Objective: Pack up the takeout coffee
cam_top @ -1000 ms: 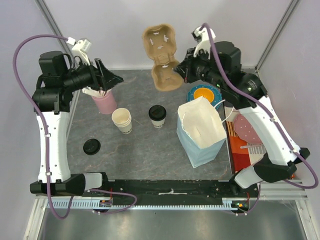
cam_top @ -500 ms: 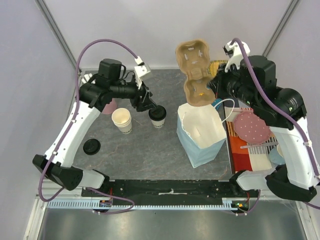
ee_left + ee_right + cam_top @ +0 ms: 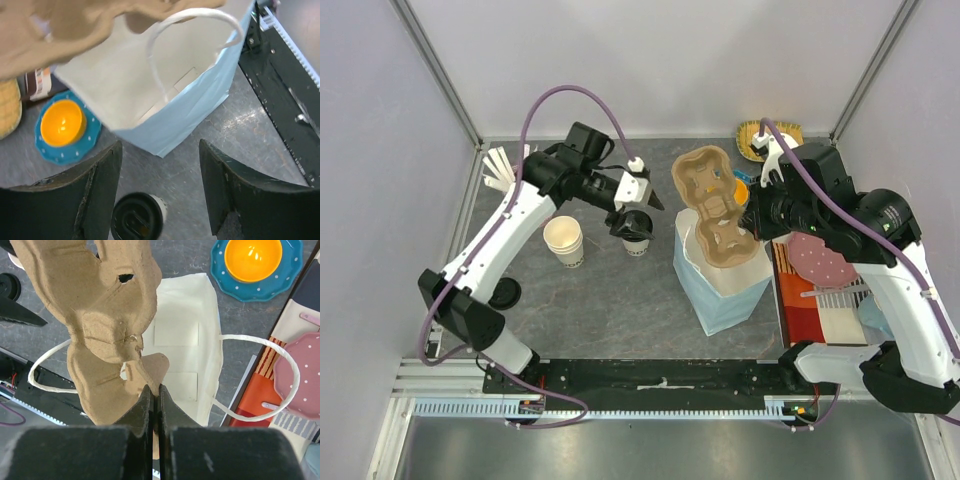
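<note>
No legible text; dark print on takeout coffee (image 3: 634, 232) side too small to read.

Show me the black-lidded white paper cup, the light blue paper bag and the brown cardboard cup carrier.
Black-lidded white paper cup (image 3: 137, 220): left wrist view, its lid.
Light blue paper bag (image 3: 725, 302): top view, outer side wall.
Brown cardboard cup carrier (image 3: 100, 305): right wrist view, moulded body.

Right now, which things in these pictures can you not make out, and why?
- Left wrist view: the takeout coffee is cut off by the bottom edge; mostly its lid shows.
- Top view: the open left gripper partly covers the coffee; contact cannot be told.
- Right wrist view: the cardboard carrier, held by the shut right gripper, hides part of the bag floor.
</note>
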Robot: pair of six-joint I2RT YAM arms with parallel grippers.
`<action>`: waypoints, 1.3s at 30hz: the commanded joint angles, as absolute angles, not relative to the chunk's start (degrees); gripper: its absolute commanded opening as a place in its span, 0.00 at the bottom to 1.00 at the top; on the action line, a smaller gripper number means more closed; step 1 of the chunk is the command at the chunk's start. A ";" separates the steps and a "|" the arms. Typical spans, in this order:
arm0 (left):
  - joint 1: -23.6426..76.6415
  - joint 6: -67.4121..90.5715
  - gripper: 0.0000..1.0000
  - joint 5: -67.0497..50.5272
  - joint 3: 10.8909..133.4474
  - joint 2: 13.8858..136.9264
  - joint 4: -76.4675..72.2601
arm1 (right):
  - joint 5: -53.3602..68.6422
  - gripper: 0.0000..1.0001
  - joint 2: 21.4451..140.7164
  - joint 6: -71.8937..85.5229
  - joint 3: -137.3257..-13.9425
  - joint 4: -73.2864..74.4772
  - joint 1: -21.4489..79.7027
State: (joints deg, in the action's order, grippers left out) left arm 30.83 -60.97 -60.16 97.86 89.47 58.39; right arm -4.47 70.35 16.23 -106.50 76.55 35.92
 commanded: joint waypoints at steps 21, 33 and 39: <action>41.22 -86.40 0.58 -55.55 103.54 98.79 65.48 | -2.38 0.00 67.24 15.91 -96.42 83.41 35.86; 41.57 -92.72 0.03 -52.47 105.20 99.84 69.07 | 1.57 0.00 66.53 13.19 -90.97 83.67 35.86; 41.57 -97.73 0.02 -51.24 107.66 100.28 73.30 | 5.62 0.00 65.74 11.52 -89.04 83.58 35.86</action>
